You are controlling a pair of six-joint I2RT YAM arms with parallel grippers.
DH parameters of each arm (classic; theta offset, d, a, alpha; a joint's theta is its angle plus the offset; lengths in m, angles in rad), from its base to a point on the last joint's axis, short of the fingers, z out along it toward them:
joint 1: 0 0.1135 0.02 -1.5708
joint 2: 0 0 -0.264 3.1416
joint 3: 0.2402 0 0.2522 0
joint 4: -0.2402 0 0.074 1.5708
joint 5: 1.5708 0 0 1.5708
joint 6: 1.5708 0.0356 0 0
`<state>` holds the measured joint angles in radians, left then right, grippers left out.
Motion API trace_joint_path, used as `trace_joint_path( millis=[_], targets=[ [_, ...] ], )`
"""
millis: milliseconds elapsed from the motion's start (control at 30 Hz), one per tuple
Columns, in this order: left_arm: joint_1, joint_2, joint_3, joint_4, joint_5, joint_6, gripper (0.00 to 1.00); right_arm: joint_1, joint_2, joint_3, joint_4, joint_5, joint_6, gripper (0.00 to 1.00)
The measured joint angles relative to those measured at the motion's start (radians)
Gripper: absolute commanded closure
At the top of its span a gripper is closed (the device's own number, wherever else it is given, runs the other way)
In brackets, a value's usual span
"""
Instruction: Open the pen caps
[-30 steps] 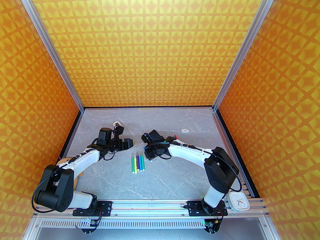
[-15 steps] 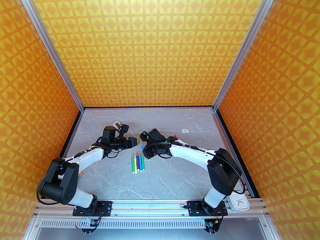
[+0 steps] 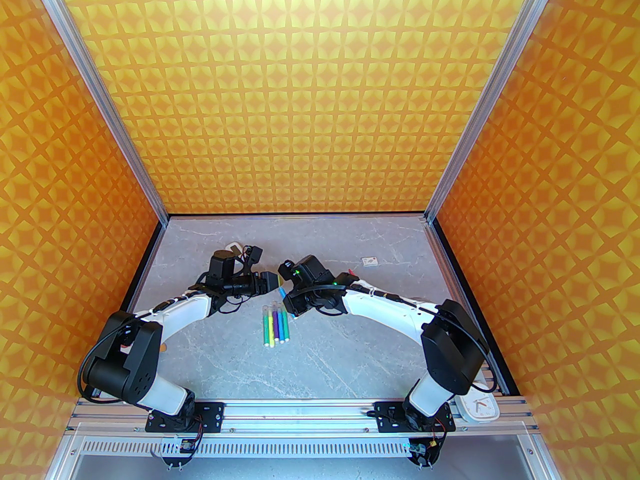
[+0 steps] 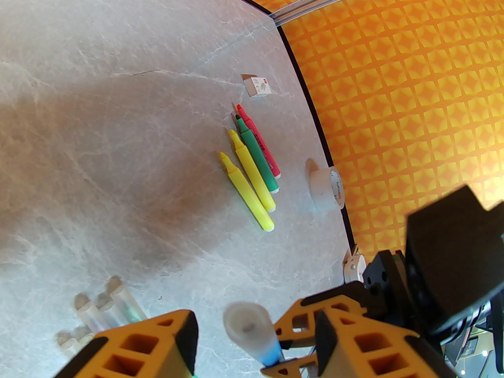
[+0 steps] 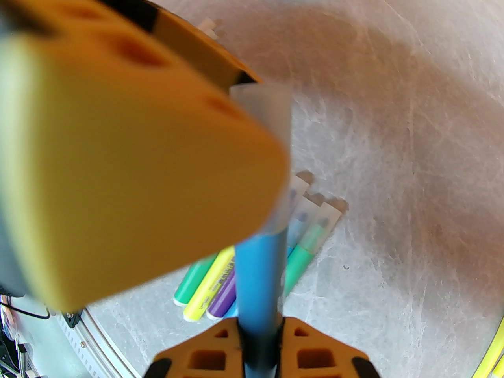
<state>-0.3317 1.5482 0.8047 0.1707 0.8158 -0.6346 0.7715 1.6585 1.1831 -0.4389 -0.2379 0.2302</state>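
While right hand (image 5: 258,354) grips blue pen (image 5: 258,278); left hand (image 4: 252,345) now straddles cap (image 5: 271,132)

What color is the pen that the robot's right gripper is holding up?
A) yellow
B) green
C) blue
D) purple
C: in the right wrist view, a blue pen is clamped between the fingers of the right gripper, with its whitish cap on.

A blue pen (image 5: 258,282), translucent cap (image 5: 275,108) on, is held raised above capped pens (image 3: 276,324) lying side by side.
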Motion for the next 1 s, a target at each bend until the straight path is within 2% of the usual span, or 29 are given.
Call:
trace_joint_path(
  millis=[733,1000],
  targets=[
    [-0.021,0.019,0.024,0.048,0.018,-0.047,0.71,0.000,-0.017,-0.023,0.042,-0.003,-0.008,0.99],
    [-0.021,0.024,0.034,0.046,0.017,-0.047,0.85,-0.001,-0.017,-0.024,0.048,-0.003,-0.008,0.99]
  ],
)
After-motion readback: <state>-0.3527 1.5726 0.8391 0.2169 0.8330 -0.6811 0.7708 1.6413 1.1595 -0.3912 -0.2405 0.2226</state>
